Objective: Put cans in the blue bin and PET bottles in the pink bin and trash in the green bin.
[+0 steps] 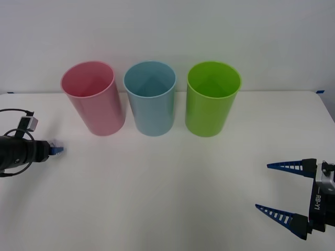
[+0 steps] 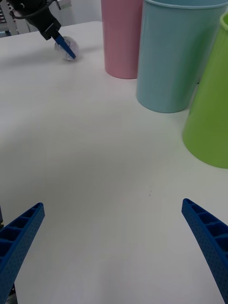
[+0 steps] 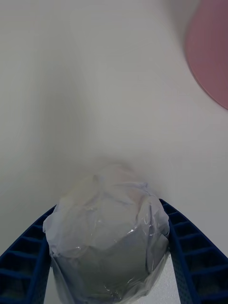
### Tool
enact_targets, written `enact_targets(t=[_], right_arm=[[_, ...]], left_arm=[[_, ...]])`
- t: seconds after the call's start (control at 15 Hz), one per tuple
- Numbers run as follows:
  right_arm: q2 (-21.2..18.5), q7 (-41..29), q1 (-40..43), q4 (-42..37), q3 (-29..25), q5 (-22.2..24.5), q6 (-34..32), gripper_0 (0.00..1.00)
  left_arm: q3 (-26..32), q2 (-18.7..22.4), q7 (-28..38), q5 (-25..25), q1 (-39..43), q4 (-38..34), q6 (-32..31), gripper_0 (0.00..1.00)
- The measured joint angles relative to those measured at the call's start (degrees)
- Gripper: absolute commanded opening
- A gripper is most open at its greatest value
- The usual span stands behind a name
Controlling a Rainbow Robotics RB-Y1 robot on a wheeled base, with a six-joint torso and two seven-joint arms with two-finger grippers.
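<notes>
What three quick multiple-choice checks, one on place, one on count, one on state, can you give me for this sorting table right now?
1. Which smooth plastic bin stands in the middle of the row?
A. the pale pink bin
B. the light blue bin
C. the lime-green bin

2. How many bins stand on the white table?
A. two
B. three
C. four

3. What is the left gripper doing?
A. closed on the crumpled white-grey trash ball
B. open over the table
C. inside a bin

Key: 1 B, since pink is to its left and green to its right in the front view. 2 B, three rims line up. 3 A, the left wrist view shows blue fingers pressed against both sides of the ball, while the right gripper waits open near the table's right edge.
</notes>
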Motion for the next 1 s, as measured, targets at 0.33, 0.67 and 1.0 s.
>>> enact_targets(t=[0.33,0.67,1.0], right_arm=[[0.0,0.0,0.0,0.0,0.0,0.0,0.0,1.00],[0.0,0.0,0.0,0.0,0.0,0.0,0.0,1.00],[0.0,0.0,0.0,0.0,0.0,0.0,0.0,1.00]], left_arm=[[-0.1,-0.3,-0.9,0.1,0.0,0.1,0.4,0.00],[0.0,-0.2,-1.6,0.9,0.0,0.3,0.5,0.00],[0.1,0.6,-10.2,8.7,0.2,0.5,1.5,0.00]])
